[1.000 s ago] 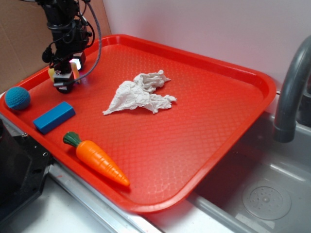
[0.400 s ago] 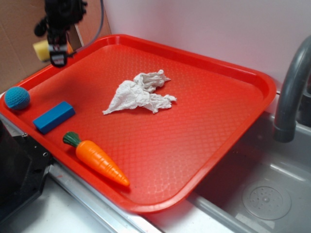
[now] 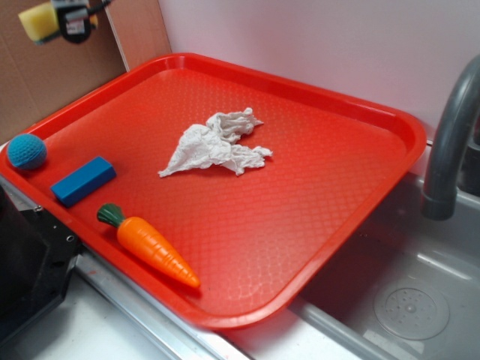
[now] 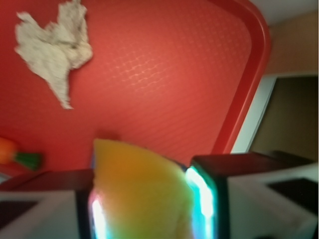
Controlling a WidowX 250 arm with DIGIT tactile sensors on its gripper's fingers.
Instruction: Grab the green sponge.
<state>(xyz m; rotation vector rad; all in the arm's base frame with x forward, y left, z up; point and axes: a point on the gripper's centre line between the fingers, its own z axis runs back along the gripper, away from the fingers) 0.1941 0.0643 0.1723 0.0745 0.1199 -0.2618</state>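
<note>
Fingers (image 4: 144,209) closed tight on the green sponge (image 4: 142,191), squeezing it from both sides; mostly yellow foam shows, the green face just a thin strip along the bottom edge. In the exterior view the fingers (image 3: 69,16) sit at the top left corner with the sponge (image 3: 39,22) sticking out to one side, lifted well clear of the red tray (image 3: 360,120) and past its far left rim, in front of a brown cardboard panel (image 3: 45,82). Below the fingers on the tray: teal ball (image 3: 26,151), blue block (image 3: 83,181), toy carrot (image 3: 150,246) further toward the near edge. Crumpled white paper towel (image 3: 216,144) lies mid-tray, well apart from the fingers. Nothing touches the sponge but the fingers. Tray rests over a metal sink (image 3: 405,300); grey faucet (image 3: 450,150) at right, pale wall (image 3: 315,45) behind.
</note>
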